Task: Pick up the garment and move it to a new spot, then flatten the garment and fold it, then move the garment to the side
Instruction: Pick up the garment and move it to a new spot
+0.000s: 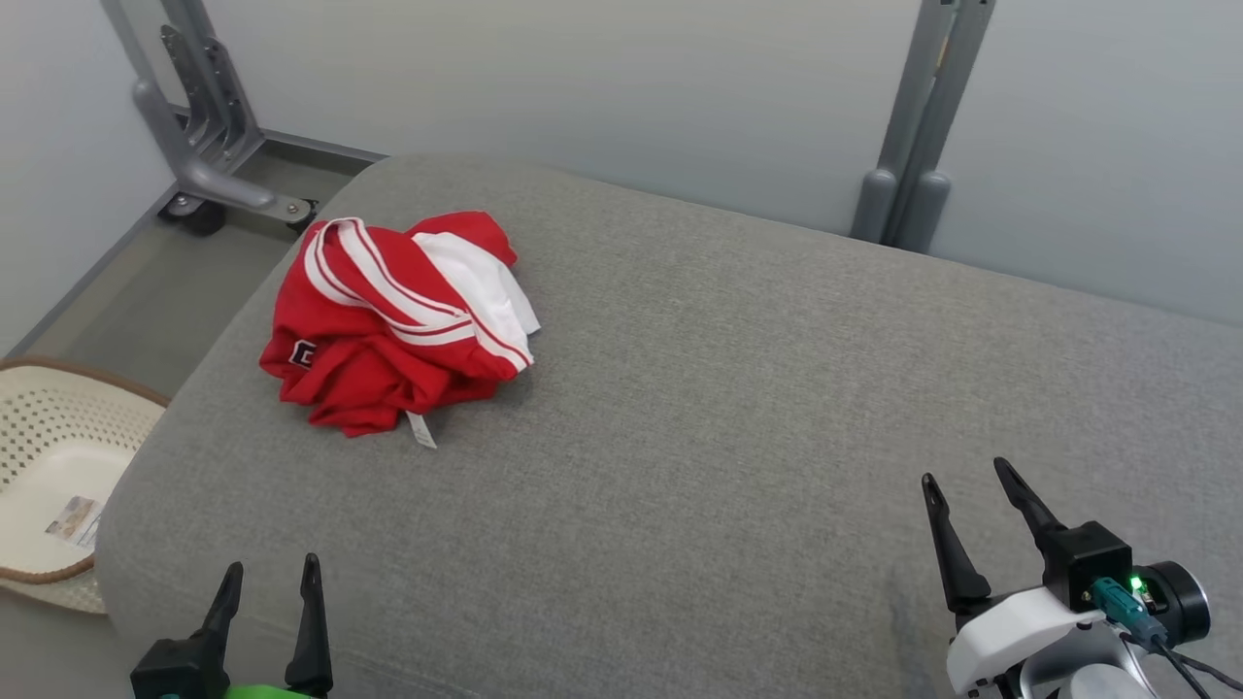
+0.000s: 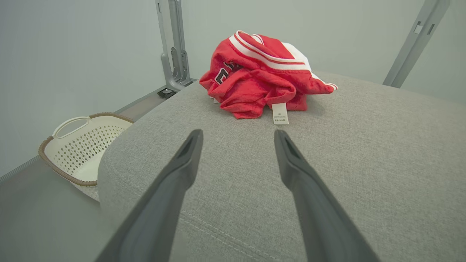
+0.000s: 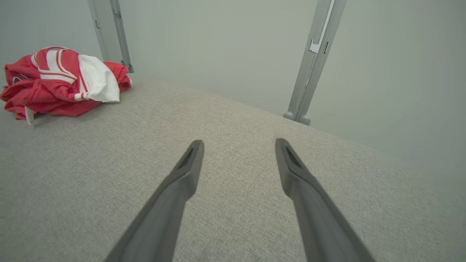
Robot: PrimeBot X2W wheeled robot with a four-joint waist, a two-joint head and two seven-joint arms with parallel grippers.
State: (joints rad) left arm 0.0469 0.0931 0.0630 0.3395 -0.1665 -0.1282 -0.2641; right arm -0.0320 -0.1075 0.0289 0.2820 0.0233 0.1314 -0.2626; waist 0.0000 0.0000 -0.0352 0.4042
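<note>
The garment [image 1: 393, 325] is a red jersey with white stripes, crumpled in a heap at the far left of the grey cushioned surface [image 1: 738, 388]. A white care tag sticks out of its near edge. From the left wrist the garment [image 2: 260, 76] lies straight ahead, beyond the fingertips. From the right wrist the garment [image 3: 62, 82] sits far off to the upper left. My left gripper [image 1: 272, 575] hovers open at the near left edge, well short of the heap. My right gripper [image 1: 966, 476] stands open at the near right, with nothing between its fingers.
A cream perforated laundry basket [image 1: 44, 466] sits on the floor left of the cushion; in the left wrist view the basket [image 2: 85, 145] is at the left. Grey metal frame legs [image 1: 209, 126] stand behind, against pale wall panels. A second upright [image 1: 913, 146] rises at the back right.
</note>
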